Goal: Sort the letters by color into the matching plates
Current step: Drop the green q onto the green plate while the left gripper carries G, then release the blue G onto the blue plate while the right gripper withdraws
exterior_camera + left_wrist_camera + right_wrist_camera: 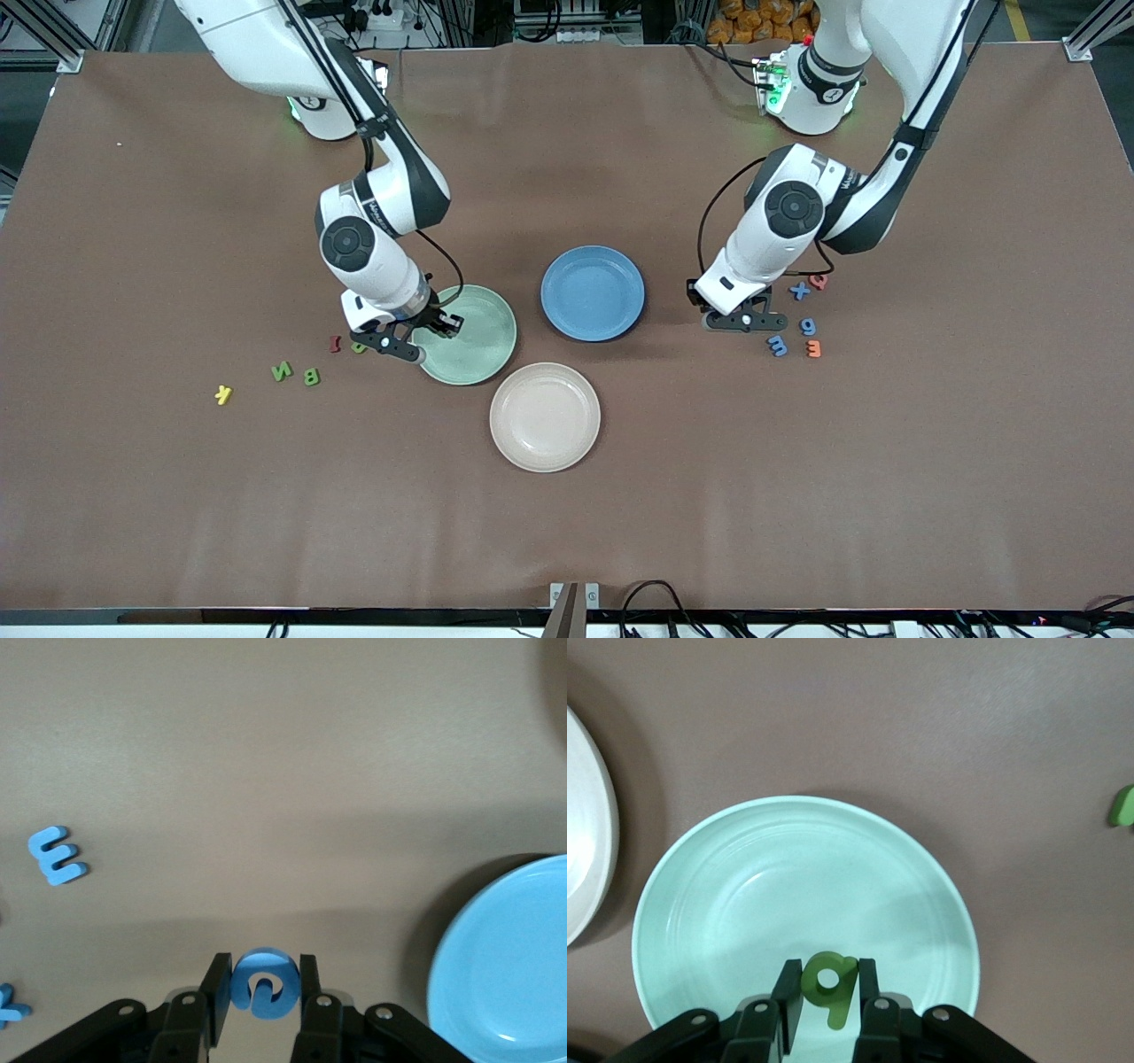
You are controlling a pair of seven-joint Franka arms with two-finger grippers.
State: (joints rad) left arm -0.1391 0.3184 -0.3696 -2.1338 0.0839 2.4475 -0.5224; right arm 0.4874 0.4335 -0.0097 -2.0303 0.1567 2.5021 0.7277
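My right gripper hangs over the pale green plate, near its rim toward the right arm's end, shut on a green letter. The plate under it holds no letters. My left gripper is low over the table between the blue plate and a cluster of letters, shut on a rounded blue letter. Green letters N and B lie on the table; a third green piece is half hidden by the right gripper. Blue letters lie beside the left gripper.
A beige-pink plate sits nearer the front camera than the other two. A red piece and a yellow K lie among the green letters. An orange piece and a red one lie among the blue ones.
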